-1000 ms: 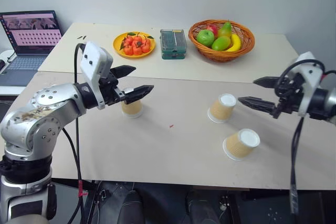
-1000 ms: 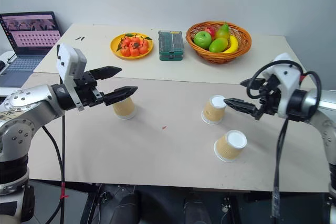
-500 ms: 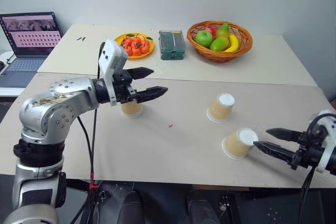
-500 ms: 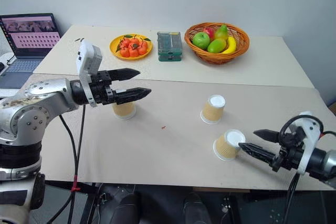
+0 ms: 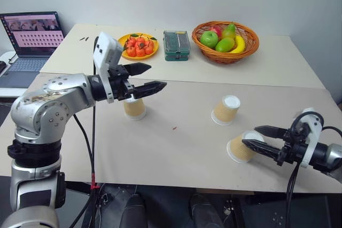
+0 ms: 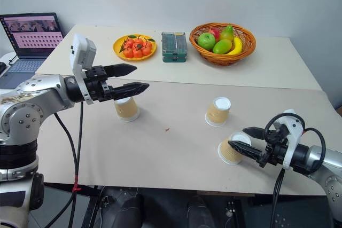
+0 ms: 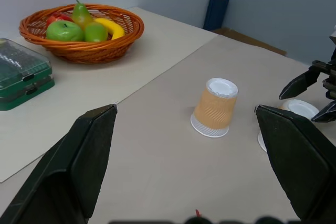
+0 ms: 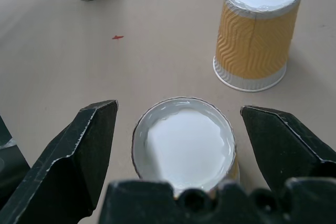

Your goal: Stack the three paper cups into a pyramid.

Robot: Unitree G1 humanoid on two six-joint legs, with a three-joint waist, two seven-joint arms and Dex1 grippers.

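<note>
Three tan ribbed paper cups stand apart, white bases up, with no pyramid formed. The left cup sits under my open left gripper, which hovers above it without touching. The middle cup stands alone and also appears in the left wrist view. The near right cup turns its white base toward my right gripper. That gripper is open, and one black finger lies on each side of the cup, apart from it.
On the back table are a yellow plate of red fruit, a green box and a wicker fruit basket. A laptop sits at far left. A small red mark lies mid-table.
My right gripper has dropped from beside the middle cup to cup height and now straddles the near right cup. My left gripper stays open above the left cup.
</note>
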